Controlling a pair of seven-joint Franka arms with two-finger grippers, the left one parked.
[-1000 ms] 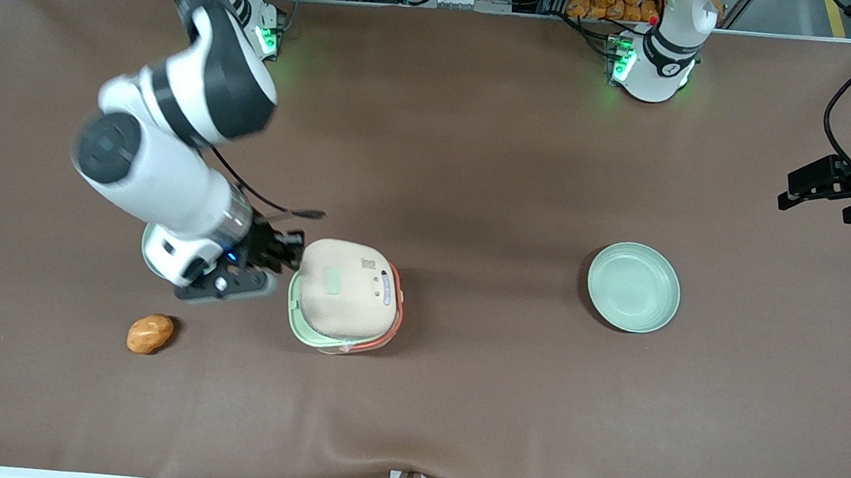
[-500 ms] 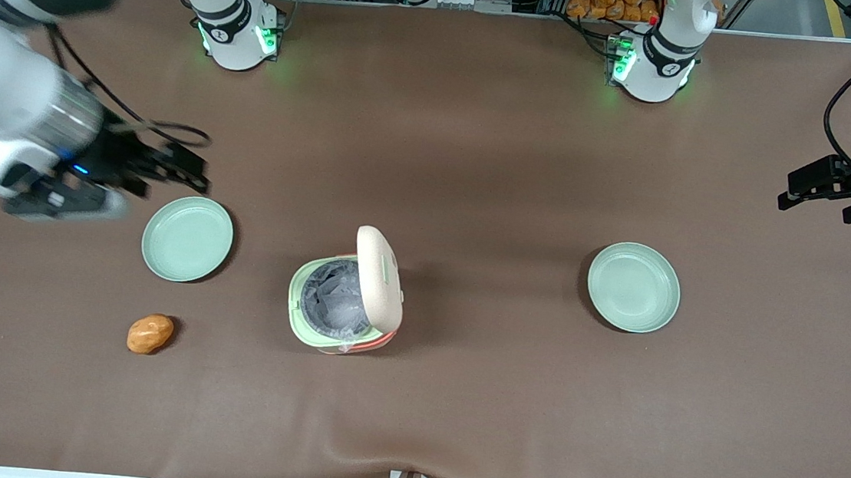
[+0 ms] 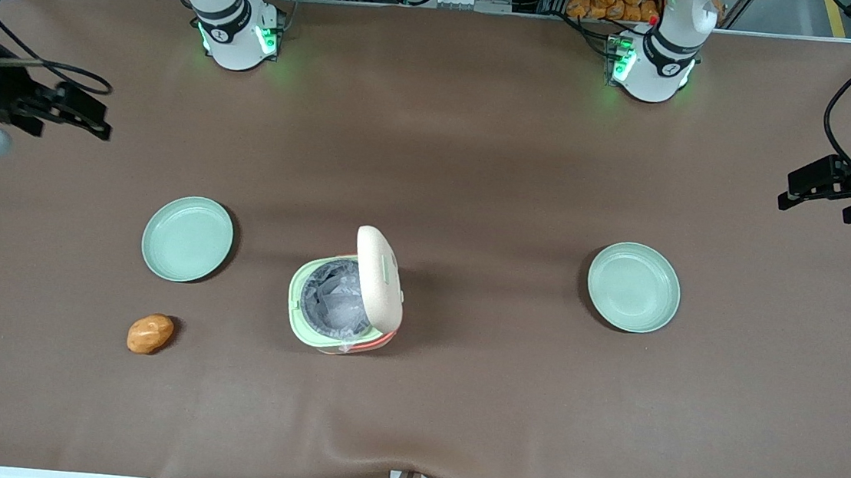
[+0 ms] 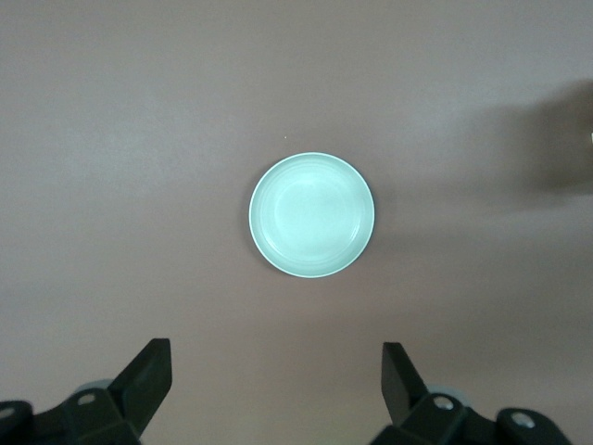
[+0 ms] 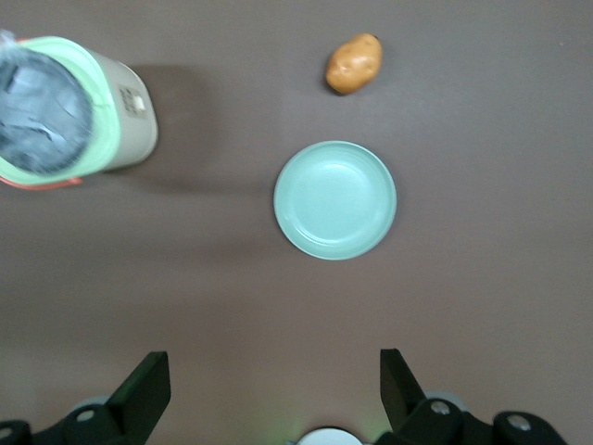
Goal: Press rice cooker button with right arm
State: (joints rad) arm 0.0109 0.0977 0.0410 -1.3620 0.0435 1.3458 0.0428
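A brown mat covers the counter (image 3: 479, 159) from edge to edge, with a small ripple in it at the edge nearest the front camera; farthest from that camera, past the counter's edge, stand metal frame rails, cables and a heap of orange items. Nearest the front camera among the things lies a potato (image 3: 150, 333), orange-brown and lumpy, toward the working arm's end. A little farther from the camera, near the middle of the counter, stands the cooker (image 3: 345, 299), its cream-white lid (image 3: 380, 278) swung up and standing nearly on edge along the side toward the parked arm's end. The open pot shows a grey crumpled lining inside a pale green rim, and orange-red trim shows at the base on the side nearest the camera. In the front view the raised lid's long axis runs from near to far, and the pot's mouth faces straight up. One pale green plate (image 3: 187, 239) sits between the potato and the working arm, beside the cooker but apart from it; a second plate (image 3: 633, 287) lies well apart toward the parked arm's end. Farther still, at the working arm's end of the counter, the right arm's end effector (image 3: 74, 112) hangs above the mat, well clear of the cooker, its fingers (image 5: 139, 389) spread wide with nothing between them.
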